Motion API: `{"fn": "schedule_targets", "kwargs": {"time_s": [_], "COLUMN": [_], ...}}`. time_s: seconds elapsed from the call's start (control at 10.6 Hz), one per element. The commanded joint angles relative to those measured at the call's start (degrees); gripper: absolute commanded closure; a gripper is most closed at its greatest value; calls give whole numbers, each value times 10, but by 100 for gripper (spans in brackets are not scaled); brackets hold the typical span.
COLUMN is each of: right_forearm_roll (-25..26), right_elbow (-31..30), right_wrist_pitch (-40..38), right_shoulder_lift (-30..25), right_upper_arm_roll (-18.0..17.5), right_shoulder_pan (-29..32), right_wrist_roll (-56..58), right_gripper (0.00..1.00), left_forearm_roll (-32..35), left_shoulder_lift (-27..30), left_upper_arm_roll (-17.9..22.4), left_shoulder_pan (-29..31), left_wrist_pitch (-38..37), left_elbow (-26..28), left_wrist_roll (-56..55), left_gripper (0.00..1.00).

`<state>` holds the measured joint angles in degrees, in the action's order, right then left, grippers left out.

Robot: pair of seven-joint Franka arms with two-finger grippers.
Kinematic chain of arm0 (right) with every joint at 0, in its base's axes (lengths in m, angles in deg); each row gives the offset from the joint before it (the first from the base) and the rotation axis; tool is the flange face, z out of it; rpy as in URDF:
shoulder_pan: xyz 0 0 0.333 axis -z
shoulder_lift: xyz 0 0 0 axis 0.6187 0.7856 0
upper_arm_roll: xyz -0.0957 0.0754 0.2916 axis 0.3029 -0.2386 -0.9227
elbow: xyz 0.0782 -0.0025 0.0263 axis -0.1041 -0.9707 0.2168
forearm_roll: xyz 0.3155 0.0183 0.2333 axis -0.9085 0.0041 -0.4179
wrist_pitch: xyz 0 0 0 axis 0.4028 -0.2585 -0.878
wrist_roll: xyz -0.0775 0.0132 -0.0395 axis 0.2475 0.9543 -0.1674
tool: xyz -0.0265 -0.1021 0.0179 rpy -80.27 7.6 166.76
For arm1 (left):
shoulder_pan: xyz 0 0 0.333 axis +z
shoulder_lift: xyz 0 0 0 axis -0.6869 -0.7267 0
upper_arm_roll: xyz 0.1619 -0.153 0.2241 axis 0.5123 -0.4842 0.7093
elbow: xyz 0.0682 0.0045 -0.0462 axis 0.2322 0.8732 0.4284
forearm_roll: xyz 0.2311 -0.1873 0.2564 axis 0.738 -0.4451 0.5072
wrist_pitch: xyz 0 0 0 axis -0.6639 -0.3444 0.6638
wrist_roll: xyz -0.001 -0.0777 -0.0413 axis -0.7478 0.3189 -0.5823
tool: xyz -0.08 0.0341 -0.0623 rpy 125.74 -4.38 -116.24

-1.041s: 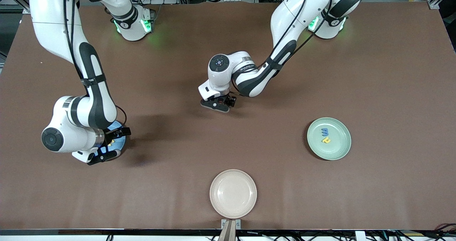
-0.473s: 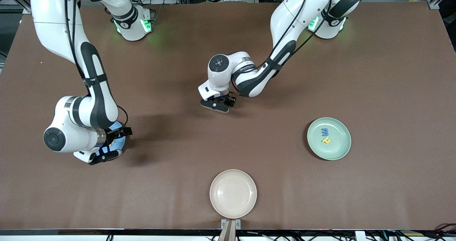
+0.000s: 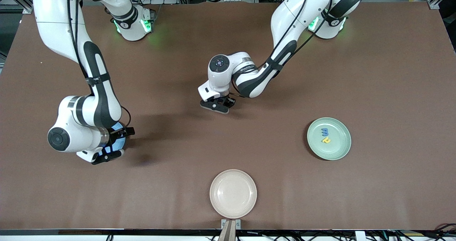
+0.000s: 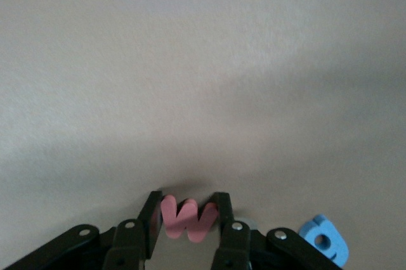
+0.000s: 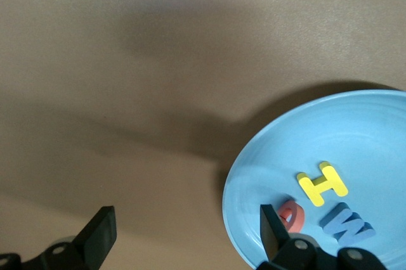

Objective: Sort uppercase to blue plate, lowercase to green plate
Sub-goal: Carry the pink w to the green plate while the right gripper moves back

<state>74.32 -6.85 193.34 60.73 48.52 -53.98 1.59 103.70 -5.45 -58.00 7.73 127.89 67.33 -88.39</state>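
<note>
My left gripper is down at the middle of the table, shut on a red lowercase w; a finger presses each side of it. A blue lowercase g lies on the table right beside it. My right gripper hangs open and holds nothing, over the edge of the blue plate, which my right arm partly hides in the front view. That plate holds the uppercase yellow H, red Q and blue W. The green plate holds a blue m and a yellow h.
A beige plate with nothing in it sits at the table's edge nearest the front camera. The brown table is bare around the plates.
The left gripper's fingers have closed in onto the red w. The right arm has shifted slightly over the blue plate, with its gripper still open.
</note>
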Motion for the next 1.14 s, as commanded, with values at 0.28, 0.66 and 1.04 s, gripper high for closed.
{"fn": "schedule_targets", "kwargs": {"time_s": [0.28, 0.66, 1.04], "right_forearm_roll": [-9, -41, -40], "right_elbow": [-5, -9, 6], "right_wrist_pitch": [-11, -9, 16], "right_shoulder_lift": [-9, -14, -14], "right_upper_arm_roll": [-1, -1, -1], "right_shoulder_pan": [-15, -80, -146], "right_wrist_roll": [-45, -125, -119], "right_gripper": [0, 0, 0], "left_forearm_roll": [7, 7, 13], "left_shoulder_lift": [79, 109, 127], "left_upper_arm_roll": [-53, -189, -213], "left_shoulder_pan": [172, 429, 567], "left_wrist_pitch": [-25, -95, -136], "left_elbow": [10, 59, 138], "left_wrist_roll": [95, 299, 349], "left_gripper": [100, 100, 100]}}
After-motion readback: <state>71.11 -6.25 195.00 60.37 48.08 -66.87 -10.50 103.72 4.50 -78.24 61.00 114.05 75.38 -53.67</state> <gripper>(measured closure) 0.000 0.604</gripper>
